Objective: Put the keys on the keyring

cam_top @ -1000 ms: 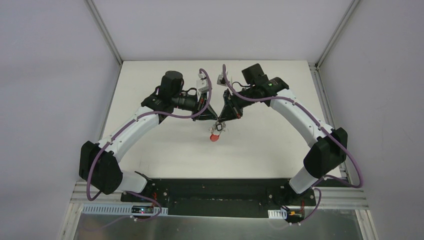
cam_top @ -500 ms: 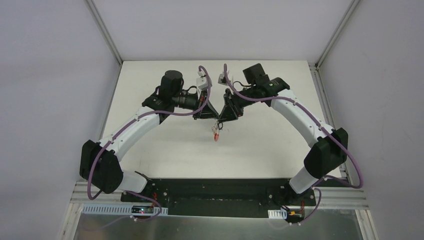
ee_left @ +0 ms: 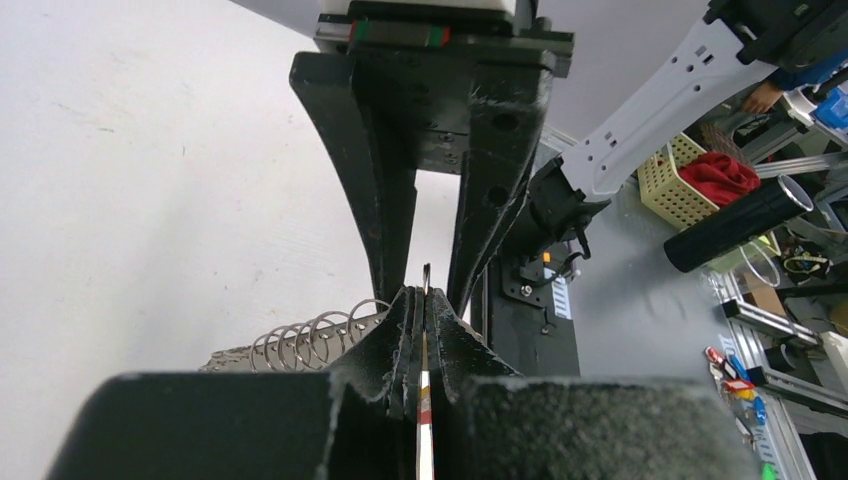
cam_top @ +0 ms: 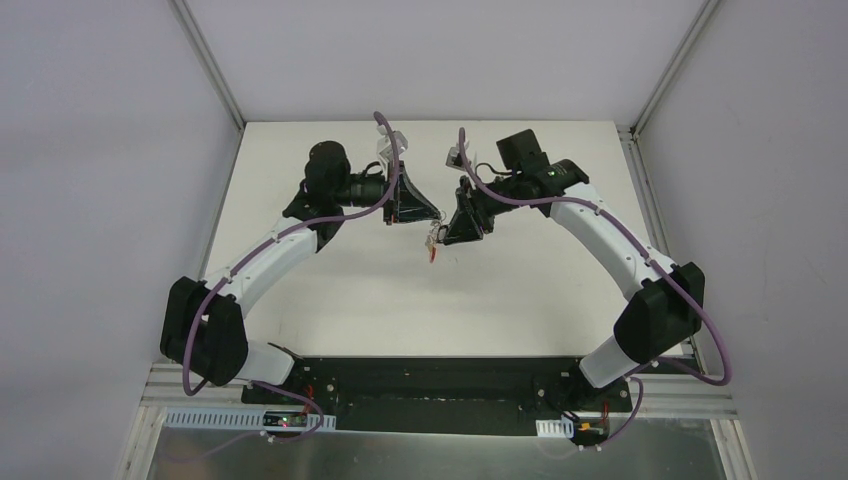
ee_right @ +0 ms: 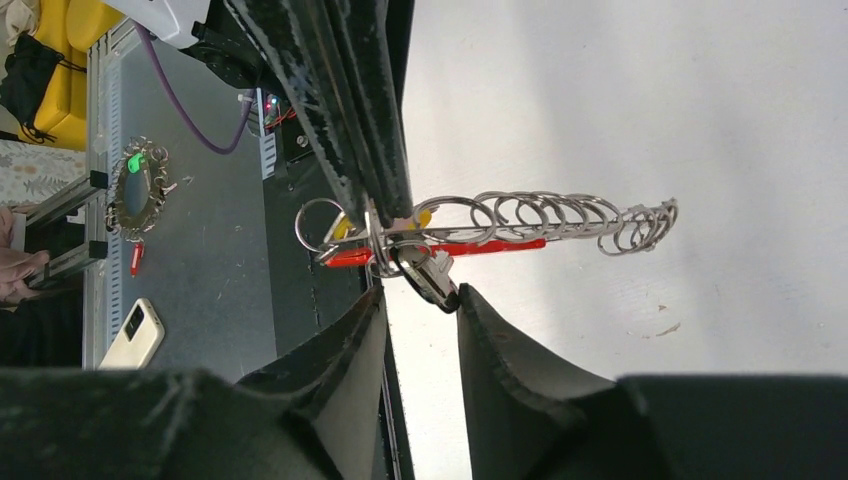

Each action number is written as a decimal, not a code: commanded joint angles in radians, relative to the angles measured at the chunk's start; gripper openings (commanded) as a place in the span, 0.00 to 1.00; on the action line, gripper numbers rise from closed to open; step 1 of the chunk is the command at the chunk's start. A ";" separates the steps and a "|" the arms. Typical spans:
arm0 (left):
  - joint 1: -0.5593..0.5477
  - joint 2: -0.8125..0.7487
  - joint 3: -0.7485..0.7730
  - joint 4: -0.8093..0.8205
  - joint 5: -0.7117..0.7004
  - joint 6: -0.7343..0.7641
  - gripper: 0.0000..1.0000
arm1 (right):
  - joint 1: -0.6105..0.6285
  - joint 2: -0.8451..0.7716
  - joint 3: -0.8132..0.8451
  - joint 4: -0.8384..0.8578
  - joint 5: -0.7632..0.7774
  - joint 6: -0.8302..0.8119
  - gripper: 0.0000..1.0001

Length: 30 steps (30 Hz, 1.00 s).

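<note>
No text, label, brand, number or sign is legible in any view.

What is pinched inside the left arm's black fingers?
The keyring: a thin edge of its red band shows between the left fingers, and its wire loops stick out beside them. The part inside the grip is covered.

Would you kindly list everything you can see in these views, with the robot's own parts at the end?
Keyring bunch with red crescent band and silver wire loops: one, red and silver, clamped in the left tool.
Small metal key with black head: one, black and silver, at the bunch's end, inside the right tool.
Flat table: one, white, beneath the arms.
Plastic basket: one, pale yellow, beyond the table, holding a red cloth.
Left tool: one, black, shut on the keyring bunch.
Right tool: one, black, open around the key.
</note>
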 commanded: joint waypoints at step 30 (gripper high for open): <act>0.025 0.069 -0.059 0.474 -0.004 -0.341 0.00 | -0.012 0.000 0.012 0.069 -0.038 0.052 0.27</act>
